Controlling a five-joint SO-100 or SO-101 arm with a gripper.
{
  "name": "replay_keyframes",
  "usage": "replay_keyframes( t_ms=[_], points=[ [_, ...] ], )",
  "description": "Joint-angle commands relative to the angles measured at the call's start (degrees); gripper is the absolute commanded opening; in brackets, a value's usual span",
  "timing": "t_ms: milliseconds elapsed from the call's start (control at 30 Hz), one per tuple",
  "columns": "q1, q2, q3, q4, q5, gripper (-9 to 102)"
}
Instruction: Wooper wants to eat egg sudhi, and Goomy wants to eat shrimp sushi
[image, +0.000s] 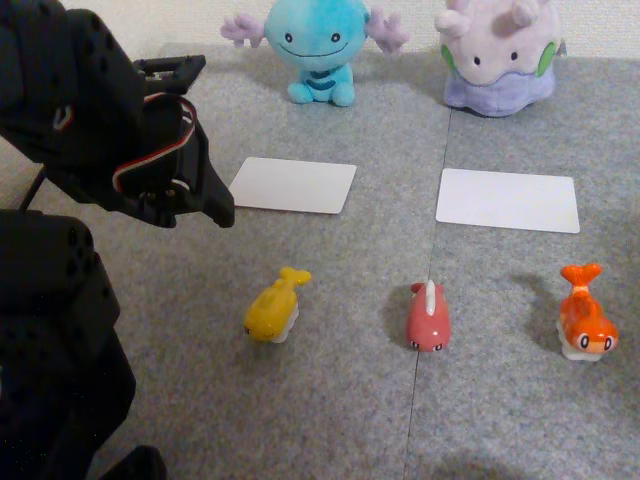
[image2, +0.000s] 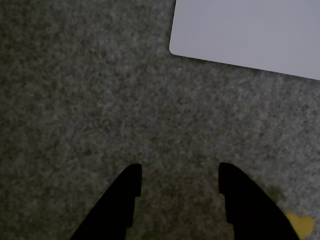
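While the tool (image2: 177, 172) hangs agape and empty over grey mat, nothing is served yet. egg sudhi (image: 274, 308) and shrimp sushi (image: 583, 322) sit in the front row; white cards before Wooper (image: 314, 42) and Goomy (image: 498, 55) lie bare.

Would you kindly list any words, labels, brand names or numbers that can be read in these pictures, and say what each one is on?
None: no readable text.
The two white cards on the grey mat are blank.
Wooper, Goomy and the three toys, egg sudhi, pink toy and shrimp sushi, carry no lettering.
The black arm shows no legible marking.
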Motion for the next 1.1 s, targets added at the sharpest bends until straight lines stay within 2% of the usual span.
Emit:
replay_keyframes(
  t_ms=[0,333,467,633,867,1067],
  points=[
    [-0.09,2.11,3.6,-4.75,-0.09,17],
    [0.18,2.11,3.6,-4.75,-0.79,17],
    [0.35,2.11,2.9,-2.2,-1.41,18],
    [1.49,2.2,-4.04,8.61,-3.52,18],
    [13.89,1.76,-19.07,31.9,-15.64,18],
    [23.55,1.67,-22.15,41.13,-26.72,18]
  ],
)
